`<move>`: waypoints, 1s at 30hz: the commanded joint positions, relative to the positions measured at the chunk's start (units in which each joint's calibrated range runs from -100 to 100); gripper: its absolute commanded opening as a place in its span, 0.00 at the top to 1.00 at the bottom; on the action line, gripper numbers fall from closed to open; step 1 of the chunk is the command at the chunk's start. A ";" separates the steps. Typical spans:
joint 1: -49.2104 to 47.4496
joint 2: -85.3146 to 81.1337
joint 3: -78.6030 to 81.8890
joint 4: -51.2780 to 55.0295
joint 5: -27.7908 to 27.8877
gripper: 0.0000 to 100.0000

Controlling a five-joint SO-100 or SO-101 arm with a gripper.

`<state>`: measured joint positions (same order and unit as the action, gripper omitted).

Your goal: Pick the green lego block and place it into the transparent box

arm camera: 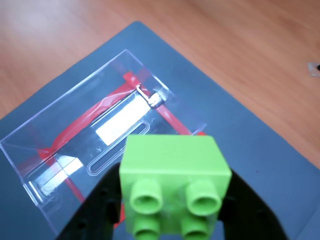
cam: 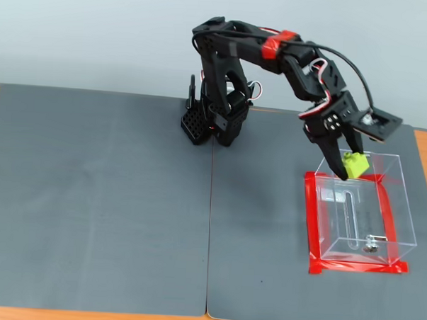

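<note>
1. The gripper (cam: 349, 166) pinches the green lego block (arm camera: 174, 179) by its side walls, held above the transparent box's (cam: 399, 210) far edge.
2. Looks light, rigid and smooth; flat sides suit the hold.
3. Below: a dark mat (cam: 112, 198) on a wooden table (arm camera: 240, 40), red tape (cam: 309, 221) ringing the box.

Box (cam: 392, 210) open at top; its clear walls bar entry from the sides. End effector (cam: 349, 166) with block (cam: 355, 164) hangs over the far rim. Bench (cam: 98, 197) left of the box lies open.
</note>
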<state>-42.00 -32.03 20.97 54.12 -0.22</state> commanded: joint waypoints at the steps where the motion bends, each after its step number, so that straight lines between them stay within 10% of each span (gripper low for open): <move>1: -1.97 1.04 -2.56 -0.65 -0.12 0.94; 25: -8.69 18.51 -13.33 -0.65 -0.69 0.94; 30: -9.80 18.68 -13.42 -0.65 -0.69 0.74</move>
<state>-51.29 -13.08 10.82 54.03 -0.71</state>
